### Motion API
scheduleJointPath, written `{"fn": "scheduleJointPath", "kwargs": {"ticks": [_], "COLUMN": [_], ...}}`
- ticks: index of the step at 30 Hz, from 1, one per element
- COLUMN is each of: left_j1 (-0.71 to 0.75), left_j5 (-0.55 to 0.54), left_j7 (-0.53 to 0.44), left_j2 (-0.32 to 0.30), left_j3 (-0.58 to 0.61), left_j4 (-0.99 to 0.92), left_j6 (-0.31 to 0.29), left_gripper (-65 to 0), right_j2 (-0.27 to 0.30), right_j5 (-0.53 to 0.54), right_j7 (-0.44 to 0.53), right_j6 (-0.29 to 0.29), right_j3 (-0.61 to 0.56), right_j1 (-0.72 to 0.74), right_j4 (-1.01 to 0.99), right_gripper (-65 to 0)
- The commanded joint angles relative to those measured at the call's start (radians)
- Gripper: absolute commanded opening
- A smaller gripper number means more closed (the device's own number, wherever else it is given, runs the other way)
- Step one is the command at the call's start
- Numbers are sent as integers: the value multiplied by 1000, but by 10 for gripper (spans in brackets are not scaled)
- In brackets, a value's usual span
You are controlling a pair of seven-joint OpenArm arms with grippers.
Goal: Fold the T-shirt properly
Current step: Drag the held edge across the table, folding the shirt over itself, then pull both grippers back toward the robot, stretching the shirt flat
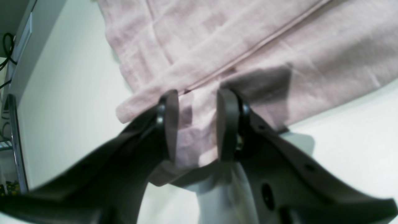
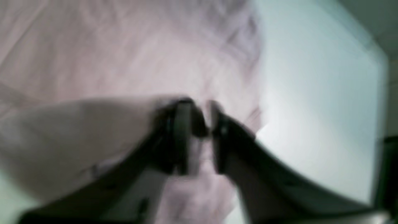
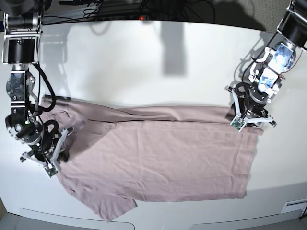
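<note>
The pink-mauve T-shirt (image 3: 163,158) lies spread sideways on the white table, sleeves to the left and hem to the right. My left gripper (image 3: 249,122) is at the shirt's upper right corner. In the left wrist view the left gripper (image 1: 197,93) has its jaws apart, with the shirt's (image 1: 279,37) edge lying between them. My right gripper (image 3: 58,153) is at the shirt's left end by a sleeve. In the blurred right wrist view the right gripper (image 2: 200,104) has its jaws nearly together on a fold of the shirt (image 2: 93,46), and cloth drapes over its left finger.
The white table (image 3: 144,62) has bare surface behind the shirt. Cables (image 3: 120,7) run along its back edge. The table's front edge (image 3: 192,224) is just below the shirt's lower sleeve. A table side edge with dark cables (image 1: 7,49) shows in the left wrist view.
</note>
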Motion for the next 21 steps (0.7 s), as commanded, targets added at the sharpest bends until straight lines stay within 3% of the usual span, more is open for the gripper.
{"fn": "scheduleJointPath", "kwargs": {"ticks": [1, 3, 5, 7, 12, 15, 21], "left_j1": [-8, -8, -8, -8, -8, -8, -1], "left_j5": [0, 0, 0, 0, 0, 0, 0], "left_j7": [29, 29, 33, 33, 33, 33, 34], "left_j2": [-11, -11, -11, -12, -12, -11, -11], "left_j3": [-5, -5, -5, -5, -5, -5, -5], "left_j4": [0, 0, 0, 0, 0, 0, 0], "left_j6": [-5, -5, -5, -5, -5, -5, -5], "left_gripper": [-446, -446, -446, -446, -446, -446, -446], "right_j2": [16, 15, 8, -2, -16, -15, -15], "right_j5": [-19, -46, -45, -44, 166, 196, 204], "right_j7": [70, 126, 130, 117, -142, -238, -287], "right_j6": [-5, -34, -84, -98, -67, -16, -18], "right_j3": [7, 7, 7, 7, 7, 9, 54], "right_j1": [43, 71, 107, 146, 190, 186, 81], "right_j4": [15, 8, -5, -19, -21, -20, -22], "right_gripper": [-401, -313, -303, -303, -305, -305, -305]}}
